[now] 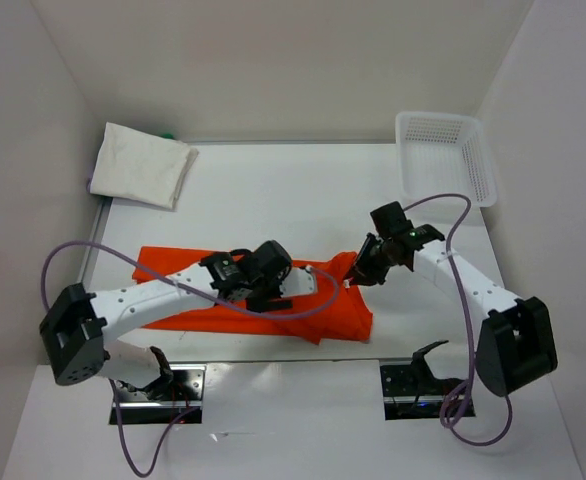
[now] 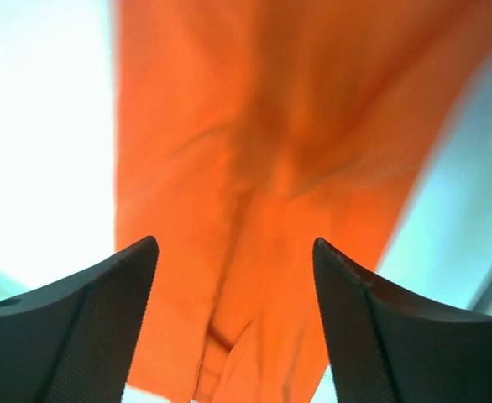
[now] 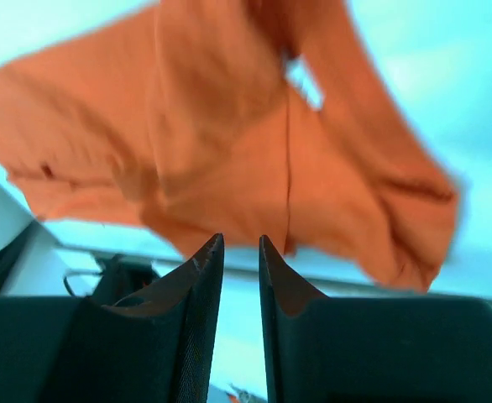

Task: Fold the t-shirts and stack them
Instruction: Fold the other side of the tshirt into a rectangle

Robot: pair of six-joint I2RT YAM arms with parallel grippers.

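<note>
The orange-red t-shirt [image 1: 338,312] is soft matt cloth, creased (seams show close up). The folded white t-shirt [image 1: 143,165] is matt cloth too. The basket [image 1: 445,150] is white plastic mesh. The left gripper [image 2: 233,245] has matt black, finely stippled fingers [image 2: 86,336].

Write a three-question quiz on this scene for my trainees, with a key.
1. In the top view, which corner of the table holds the white shirt?
2. True or false: the orange shirt lies inside the basket.
3. The left gripper is: A) open, over the orange shirt; B) shut on the white shirt; C) inside the basket.
Key: 1 far left; 2 false; 3 A.
</note>
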